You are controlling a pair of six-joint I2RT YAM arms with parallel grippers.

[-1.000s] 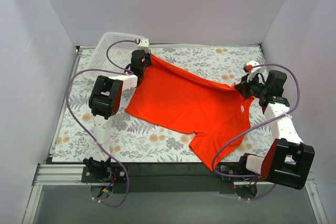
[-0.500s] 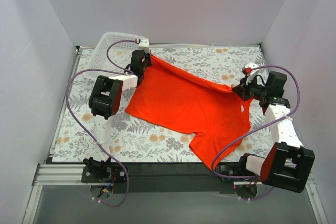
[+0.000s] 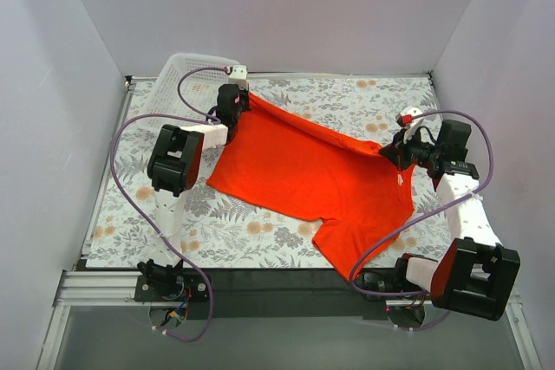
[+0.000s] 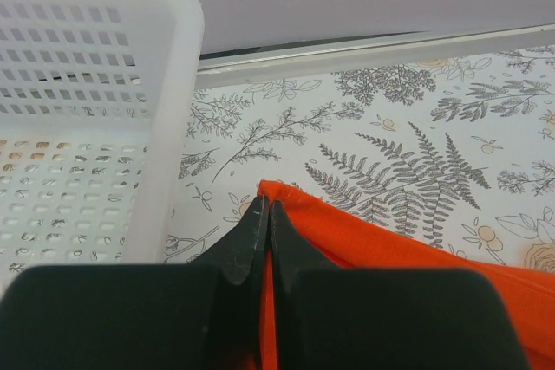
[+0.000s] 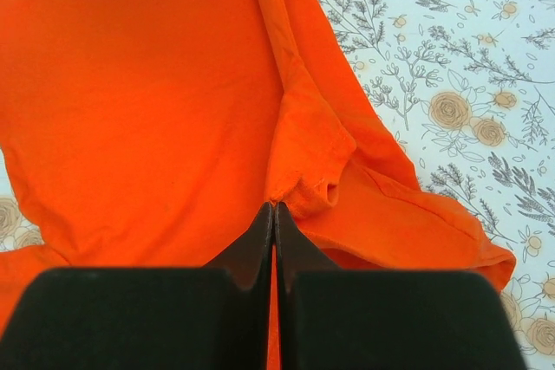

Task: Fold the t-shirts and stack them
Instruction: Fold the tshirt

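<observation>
One bright orange-red t-shirt (image 3: 312, 175) hangs stretched between my two grippers over the flowered table, its lower part with a sleeve trailing toward the front edge. My left gripper (image 3: 234, 103) is shut on the shirt's far left corner (image 4: 286, 201), fabric pinched between the jaws, next to the basket. My right gripper (image 3: 397, 152) is shut on a bunched fold of the shirt (image 5: 303, 162) at its right side. The right wrist view shows orange cloth spreading below and a hem (image 5: 434, 236) over the table.
A white plastic mesh basket (image 3: 178, 84) stands at the far left corner, close to my left gripper; its wall (image 4: 113, 127) fills the left of the left wrist view. The table's back rail (image 4: 364, 45) and grey walls enclose the space.
My right gripper has moved a little left and slightly toward the front with the shirt's right side. The left gripper has stayed put.
</observation>
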